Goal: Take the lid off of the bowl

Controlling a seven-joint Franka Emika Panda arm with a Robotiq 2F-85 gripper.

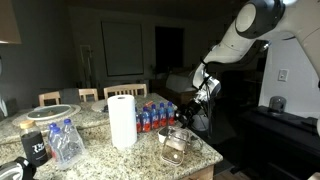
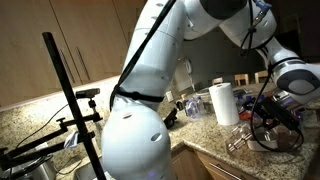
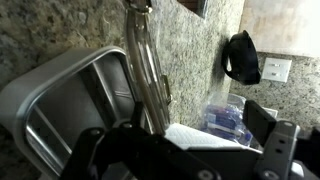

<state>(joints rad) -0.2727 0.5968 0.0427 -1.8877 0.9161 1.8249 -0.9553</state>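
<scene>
The small grey bowl (image 1: pixel 175 148) stands on the granite counter near its front corner, to the right of the paper towel roll (image 1: pixel 122 120); it also shows in an exterior view (image 2: pixel 258 138). It is open, with its clear lid beside it. My gripper (image 1: pixel 189 112) hangs above and slightly behind the bowl, not touching it. In the wrist view the gripper (image 3: pixel 180 150) has its fingers wide apart with nothing between them. The bowl is partly in the wrist view.
A pack of water bottles (image 1: pixel 155 116) stands behind the bowl. A wide white dish (image 1: pixel 50 112), a black mug (image 1: pixel 35 148) and plastic bottles (image 1: pixel 66 140) are further along the counter. The wrist view shows the grey bowl.
</scene>
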